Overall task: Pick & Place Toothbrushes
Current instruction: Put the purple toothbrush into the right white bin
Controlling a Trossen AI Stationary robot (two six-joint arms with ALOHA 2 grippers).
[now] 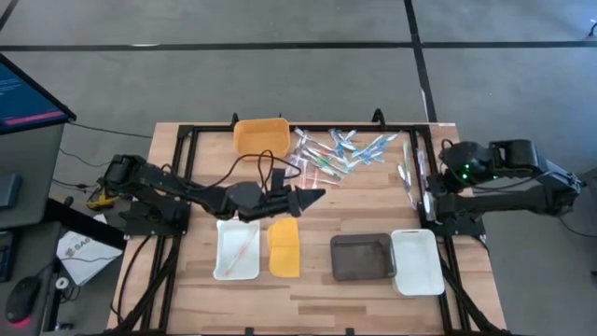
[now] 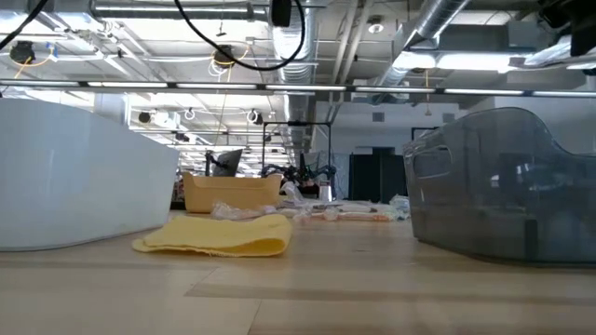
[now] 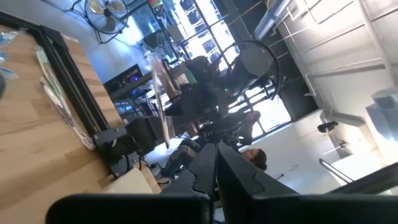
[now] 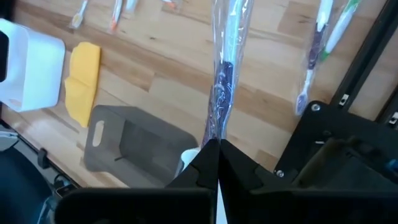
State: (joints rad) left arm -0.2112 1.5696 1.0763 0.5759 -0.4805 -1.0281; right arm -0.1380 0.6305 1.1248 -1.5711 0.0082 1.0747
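Judging by looks, we expect the wrapped toothbrushes (image 1: 338, 154), scattered on the bench (image 1: 317, 280) at its far middle, to be light, thin and slippery. We would pinch one mid-handle. The left end effector (image 1: 315, 197) is closed and empty just short of the pile, while the right end effector (image 4: 217, 144) is closed on a wrapped toothbrush (image 4: 225, 74) at the right edge.

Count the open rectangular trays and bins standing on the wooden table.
4: an orange plastic bin at the far edge, a white tray near the left gripper, a dark grey tray, and a white tray beside it. None seems hidden.

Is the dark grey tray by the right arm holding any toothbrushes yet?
No: in the high view the dark grey rectangular tray shows only its bare floor.
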